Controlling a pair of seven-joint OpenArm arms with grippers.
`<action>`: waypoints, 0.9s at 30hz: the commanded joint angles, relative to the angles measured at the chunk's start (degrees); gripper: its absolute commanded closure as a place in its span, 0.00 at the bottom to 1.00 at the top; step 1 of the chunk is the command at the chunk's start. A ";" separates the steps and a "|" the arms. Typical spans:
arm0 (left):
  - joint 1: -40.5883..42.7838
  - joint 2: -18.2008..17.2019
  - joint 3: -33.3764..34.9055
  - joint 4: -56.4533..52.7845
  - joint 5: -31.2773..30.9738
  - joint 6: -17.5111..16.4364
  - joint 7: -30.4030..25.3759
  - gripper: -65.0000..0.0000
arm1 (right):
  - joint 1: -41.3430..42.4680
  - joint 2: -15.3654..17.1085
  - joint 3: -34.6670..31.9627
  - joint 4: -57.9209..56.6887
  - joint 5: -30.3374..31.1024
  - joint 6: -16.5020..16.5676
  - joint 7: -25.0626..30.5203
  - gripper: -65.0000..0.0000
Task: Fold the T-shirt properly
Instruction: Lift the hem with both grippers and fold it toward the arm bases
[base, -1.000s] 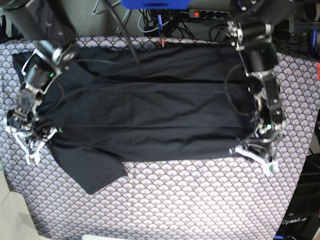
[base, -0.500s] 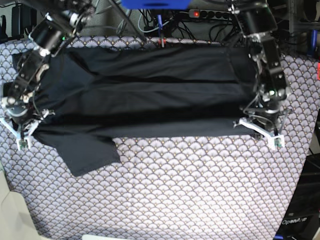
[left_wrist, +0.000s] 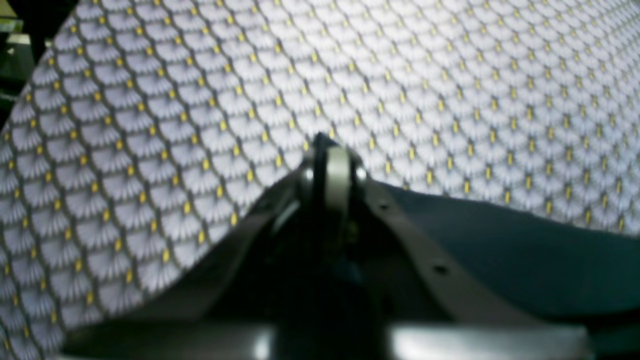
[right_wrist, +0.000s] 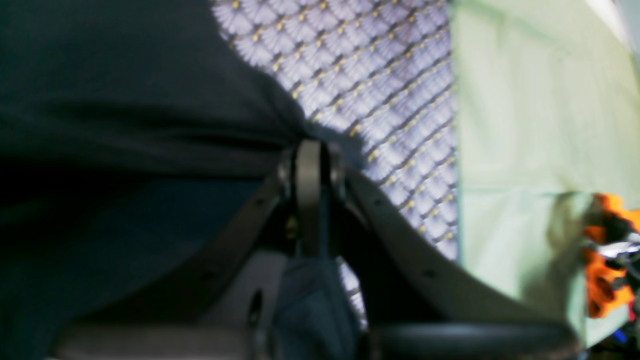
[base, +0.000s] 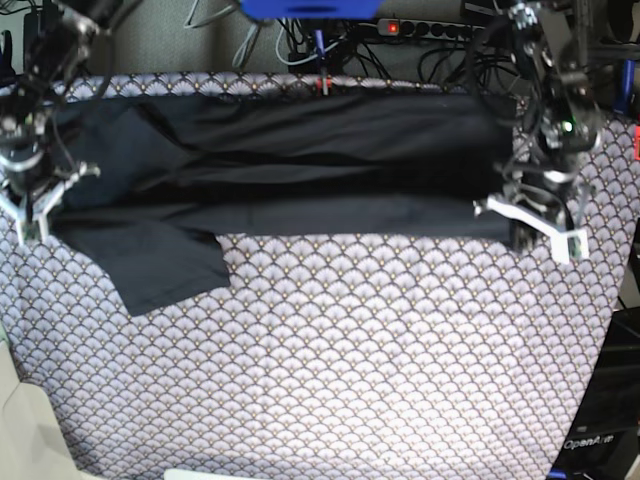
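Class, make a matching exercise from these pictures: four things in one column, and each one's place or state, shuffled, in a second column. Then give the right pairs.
Things:
1. plain black cloth T-shirt
2. grey scallop-patterned cloth
3. left gripper
4. right gripper

Places or states:
A. covers the table
B. shut on the T-shirt, base view's left
C. stretched between the grippers
D. shut on the T-shirt, base view's right

Pairs: 1-C, 2-A, 3-D, 4-B

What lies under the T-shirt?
The T-shirt lies on a grey scallop-patterned cloth, which shows on all sides of it. What is beneath the cloth is covered and cannot be seen.
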 joint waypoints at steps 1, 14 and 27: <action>-0.05 -0.39 -1.15 1.97 -0.29 0.01 -1.56 1.00 | -0.30 1.11 0.24 2.05 1.15 -0.58 1.15 1.00; 3.03 0.75 -10.30 2.41 -0.20 -12.03 1.61 1.00 | -6.45 -0.56 4.55 2.93 1.50 -0.58 6.60 1.00; 5.05 2.16 -15.39 2.50 0.06 -21.08 3.90 1.00 | -13.04 -4.60 9.82 2.49 1.68 -0.58 16.27 1.00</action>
